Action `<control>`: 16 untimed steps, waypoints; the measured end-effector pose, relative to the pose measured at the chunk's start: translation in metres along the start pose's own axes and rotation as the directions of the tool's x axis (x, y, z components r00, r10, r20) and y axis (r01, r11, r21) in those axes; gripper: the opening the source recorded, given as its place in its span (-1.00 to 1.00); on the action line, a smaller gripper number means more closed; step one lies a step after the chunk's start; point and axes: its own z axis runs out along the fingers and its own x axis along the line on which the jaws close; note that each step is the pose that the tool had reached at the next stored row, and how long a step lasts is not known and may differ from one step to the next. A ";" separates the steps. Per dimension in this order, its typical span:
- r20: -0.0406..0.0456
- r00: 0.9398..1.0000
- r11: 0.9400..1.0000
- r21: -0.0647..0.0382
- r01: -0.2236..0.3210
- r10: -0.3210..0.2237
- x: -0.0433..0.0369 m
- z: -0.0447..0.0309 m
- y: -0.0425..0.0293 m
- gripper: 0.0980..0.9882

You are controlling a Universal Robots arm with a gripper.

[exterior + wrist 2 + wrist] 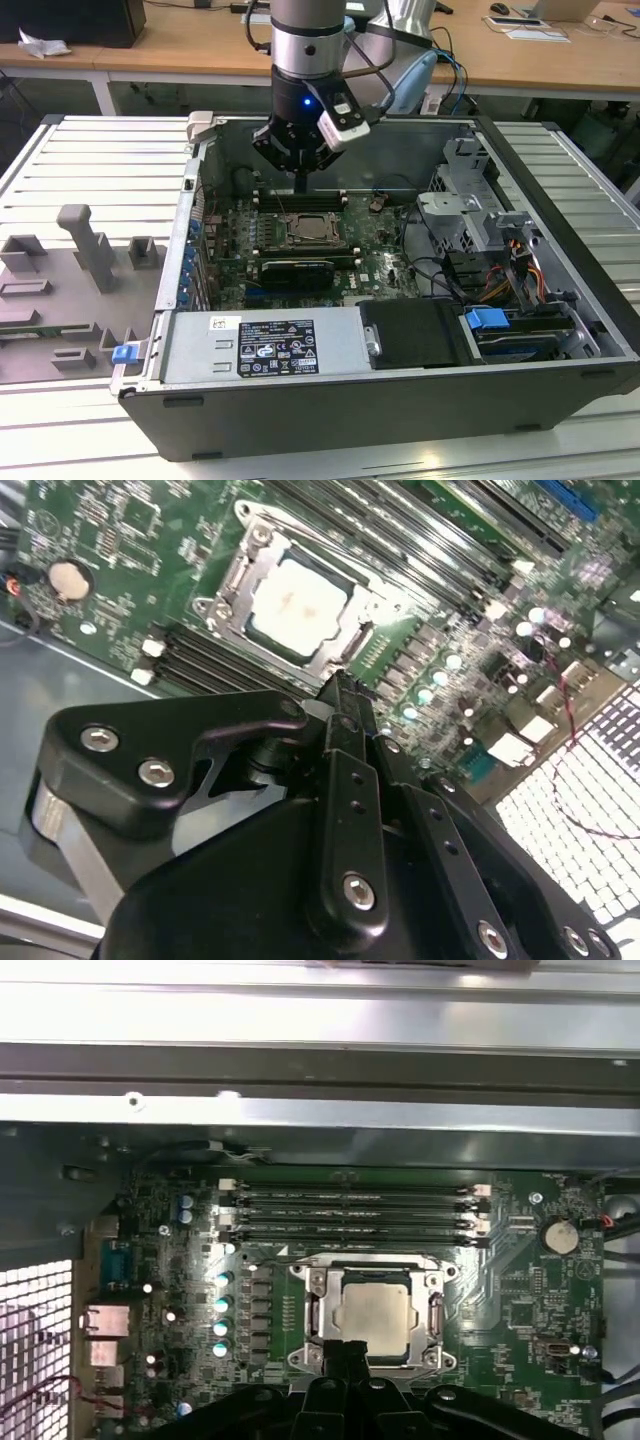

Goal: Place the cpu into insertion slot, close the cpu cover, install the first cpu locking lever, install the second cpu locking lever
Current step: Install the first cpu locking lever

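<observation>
Exterior view: the gripper (300,185) hangs inside the open computer case (450,410), low over the motherboard (385,250), its fingers pressed together and holding nothing. In both wrist views the cpu (298,605) (375,1310) sits in its socket with the cpu cover (228,578) (318,1310) lying flat around it, and the fingertips are near the socket's edge.

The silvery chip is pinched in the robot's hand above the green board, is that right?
No. The cpu lies in its socket on the green board, not in the hand above it; the first wrist view shows this.
</observation>
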 end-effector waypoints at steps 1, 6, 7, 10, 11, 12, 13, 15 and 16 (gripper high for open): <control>0.003 1.000 1.000 0.000 0.000 0.000 0.0038 0.0000 0.0001 -0.98; 0.008 1.000 1.000 0.000 0.001 -0.001 0.0222 -0.0001 0.0003 -0.98; 0.009 1.000 1.000 0.000 0.001 -0.001 0.0248 0.0000 0.0004 -0.98; 0.009 1.000 1.000 -0.001 0.005 -0.005 0.0320 0.0008 0.0005 -0.98; 0.009 1.000 1.000 -0.001 0.008 -0.008 0.0334 0.0012 0.0005 -0.98; 0.009 1.000 1.000 -0.002 0.016 -0.016 0.0358 0.0018 0.0005 -0.98; 0.009 1.000 1.000 -0.002 0.020 -0.020 0.0383 0.0022 0.0005 -0.98; 0.009 1.000 1.000 -0.004 0.025 -0.024 0.0446 0.0036 0.0006 -0.98; 0.010 1.000 1.000 -0.004 0.025 -0.025 0.0456 0.0042 0.0006 -0.98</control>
